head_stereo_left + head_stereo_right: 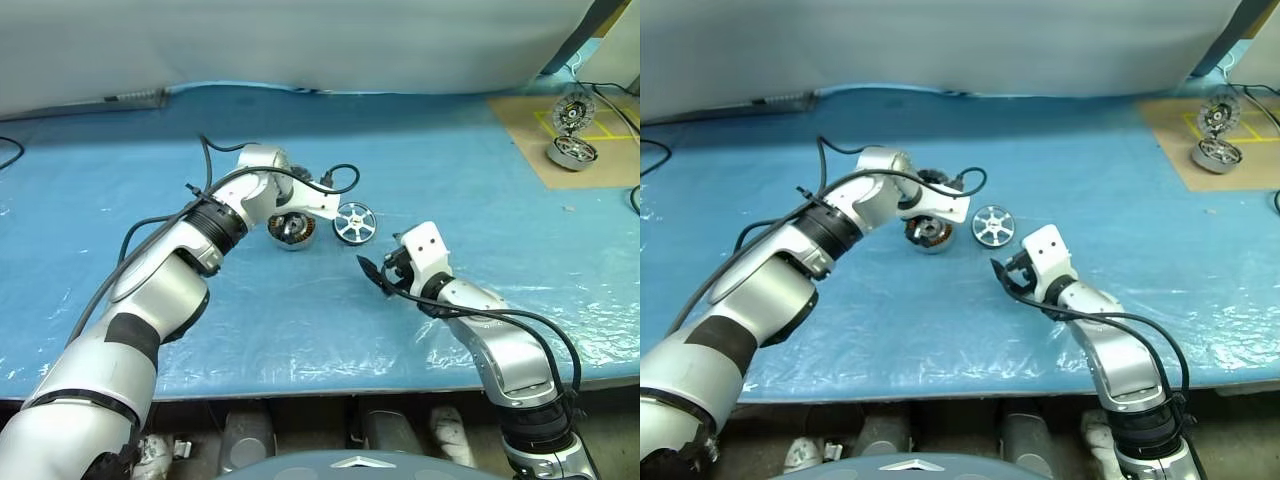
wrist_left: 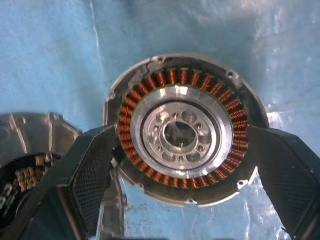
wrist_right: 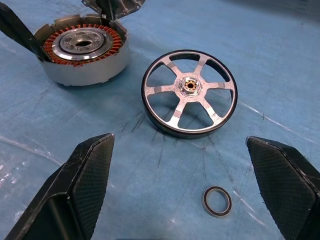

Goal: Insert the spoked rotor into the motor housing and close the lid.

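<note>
The motor housing [image 2: 180, 135], a grey cup with a ring of copper windings, sits on the blue sheet. Its lid [image 3: 114, 6] stands open at the cup's rim. My left gripper [image 1: 290, 222] points down over the housing, open, with one finger [image 2: 92, 175] on each side of the cup; whether they touch it I cannot tell. The spoked rotor [image 3: 189, 92], a shiny silver wheel, sits tilted just right of the housing [image 1: 292, 232]. My right gripper [image 1: 378, 272] hovers open a little nearer than the rotor [image 1: 355, 222], aimed at it, with nothing between its fingers.
A small dark ring [image 3: 217, 201] lies on the sheet between the rotor and my right gripper. A second motor [image 1: 572, 150] with its raised lid sits on a cardboard sheet [image 1: 610, 165] at the far right. A cable [image 1: 340, 180] loops off my left wrist.
</note>
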